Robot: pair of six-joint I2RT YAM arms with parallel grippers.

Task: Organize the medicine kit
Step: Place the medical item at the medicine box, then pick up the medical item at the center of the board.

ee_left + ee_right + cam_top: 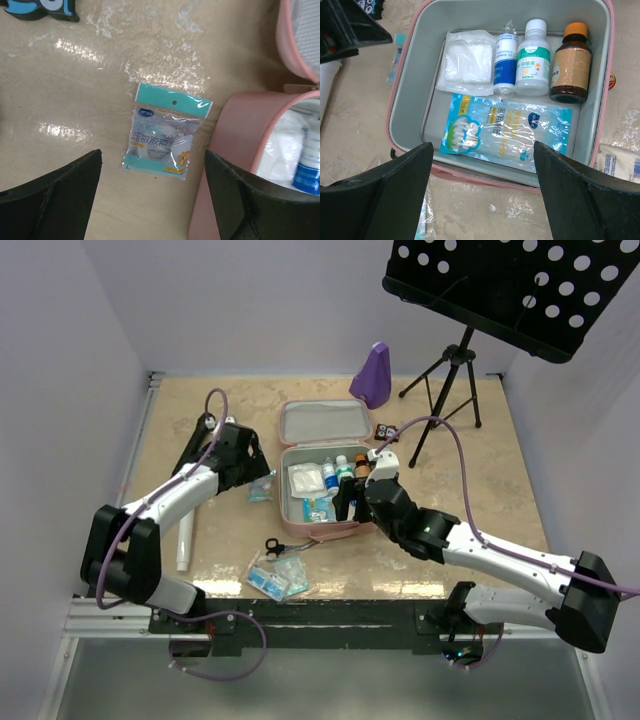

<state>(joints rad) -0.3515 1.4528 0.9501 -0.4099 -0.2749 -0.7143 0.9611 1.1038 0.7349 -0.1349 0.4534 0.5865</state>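
Observation:
The pink medicine kit (325, 423) lies open mid-table, lid back. In the right wrist view its grey tray (410, 100) holds a gauze pack (467, 62), a blue-label bottle (505, 55), a white bottle with a green label (534, 57), a brown bottle with an orange cap (571, 62) and a cotton swab packet (505, 130). My right gripper (482, 185) is open and empty above the kit's near edge. My left gripper (152, 190) is open and empty just above a teal tape packet (164, 132) on the table, left of the kit's pink wall (225, 150).
Black scissors (272, 545), several blue packets (280, 580) and a white tube (186, 540) lie near the front. A purple metronome-shaped object (373, 375) and a music stand tripod (455, 370) stand at the back. A small black item (385, 430) lies right of the lid.

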